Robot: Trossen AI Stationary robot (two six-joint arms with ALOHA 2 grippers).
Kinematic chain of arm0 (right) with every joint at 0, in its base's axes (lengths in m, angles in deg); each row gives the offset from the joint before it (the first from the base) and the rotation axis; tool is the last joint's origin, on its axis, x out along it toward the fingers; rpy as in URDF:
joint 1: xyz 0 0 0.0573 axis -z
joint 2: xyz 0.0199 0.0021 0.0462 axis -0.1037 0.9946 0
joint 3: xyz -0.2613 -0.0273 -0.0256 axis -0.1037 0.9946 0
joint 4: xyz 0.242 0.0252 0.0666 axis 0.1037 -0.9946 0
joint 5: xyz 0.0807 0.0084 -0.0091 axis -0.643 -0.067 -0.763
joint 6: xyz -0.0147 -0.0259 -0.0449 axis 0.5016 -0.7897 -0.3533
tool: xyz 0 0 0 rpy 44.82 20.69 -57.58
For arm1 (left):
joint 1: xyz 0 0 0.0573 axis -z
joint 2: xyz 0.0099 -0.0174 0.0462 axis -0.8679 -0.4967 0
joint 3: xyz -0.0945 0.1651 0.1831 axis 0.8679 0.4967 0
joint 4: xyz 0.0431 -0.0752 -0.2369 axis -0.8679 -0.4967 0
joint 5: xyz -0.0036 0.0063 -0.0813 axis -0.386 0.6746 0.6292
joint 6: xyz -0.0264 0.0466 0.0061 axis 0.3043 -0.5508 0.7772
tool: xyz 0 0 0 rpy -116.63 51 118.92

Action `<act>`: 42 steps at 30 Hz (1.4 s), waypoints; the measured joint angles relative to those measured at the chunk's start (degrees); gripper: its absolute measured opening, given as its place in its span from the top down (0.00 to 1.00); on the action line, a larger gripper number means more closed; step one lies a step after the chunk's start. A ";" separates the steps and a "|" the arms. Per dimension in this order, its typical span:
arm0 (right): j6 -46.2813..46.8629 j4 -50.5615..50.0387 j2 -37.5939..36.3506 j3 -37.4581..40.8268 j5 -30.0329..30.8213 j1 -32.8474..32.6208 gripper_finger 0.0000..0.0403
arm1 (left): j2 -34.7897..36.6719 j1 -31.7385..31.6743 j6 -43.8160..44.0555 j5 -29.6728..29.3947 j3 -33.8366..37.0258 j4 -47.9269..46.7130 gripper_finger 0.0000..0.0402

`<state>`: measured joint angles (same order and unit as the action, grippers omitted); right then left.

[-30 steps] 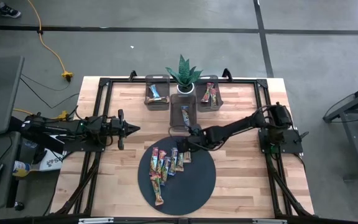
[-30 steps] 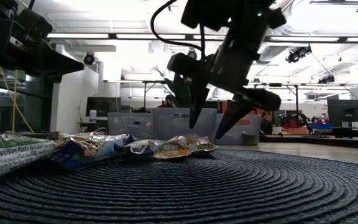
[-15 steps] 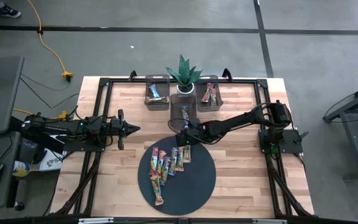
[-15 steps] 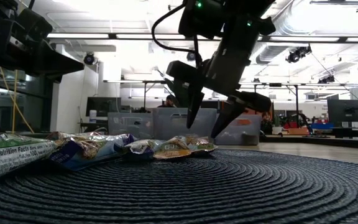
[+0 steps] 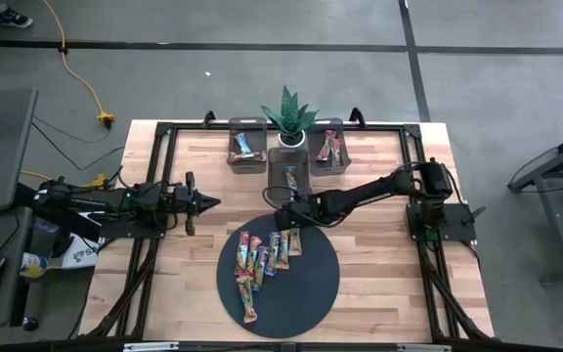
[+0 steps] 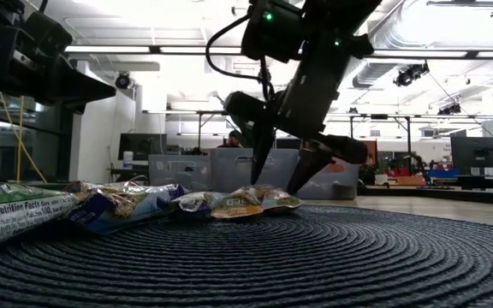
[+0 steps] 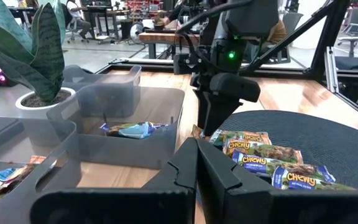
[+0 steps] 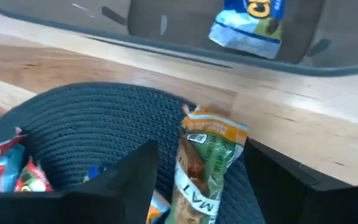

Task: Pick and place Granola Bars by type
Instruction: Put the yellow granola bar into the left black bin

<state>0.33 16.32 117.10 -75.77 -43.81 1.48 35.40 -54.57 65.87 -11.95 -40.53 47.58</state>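
Right now the right gripper [image 5: 287, 217] hangs over the far edge of the round mat [image 5: 311, 293], its jaws spread wide and straddling a green-and-orange granola bar [image 8: 204, 165] that lies on the mat; nothing is held yet. More granola bars [image 5: 262, 259] lie fanned across the mat, and a few already sit in the grey bins [image 5: 246, 156] beside the potted plant [image 5: 288, 115] at the back of the desk [image 5: 379, 284]. By the look of it, the bar is light and thin, with a glossy wrapper that may crinkle and slip, so a hold across its narrow middle, pinching the filled body and not the crimped end, seems safest. The right wrist view shows the bar lined up between the two jaws and a blue-wrapped bar [image 8: 247, 22] in the bin beyond; the high view cannot show that alignment, but it lays out all three bins. The low view shows the fingertips close to the mat. The left gripper [image 5: 198, 202] waits over the desk's left side with its jaws closed together.
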 joint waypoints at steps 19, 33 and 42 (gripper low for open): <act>0.44 4.87 3.39 -0.17 -1.96 -0.02 0.45 | 0.01 -0.02 -0.01 0.02 -0.01 0.00 1.00; -1.07 4.23 3.52 -0.07 -2.51 0.02 0.61 | 0.02 0.00 0.00 0.00 0.01 0.00 1.00; -1.07 2.34 3.54 -0.07 -3.07 -0.02 0.72 | 0.02 -0.02 0.00 0.02 0.01 0.00 1.00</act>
<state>-0.74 18.66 120.64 -75.83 -46.88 1.46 35.43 -54.59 65.86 -11.93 -40.52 47.57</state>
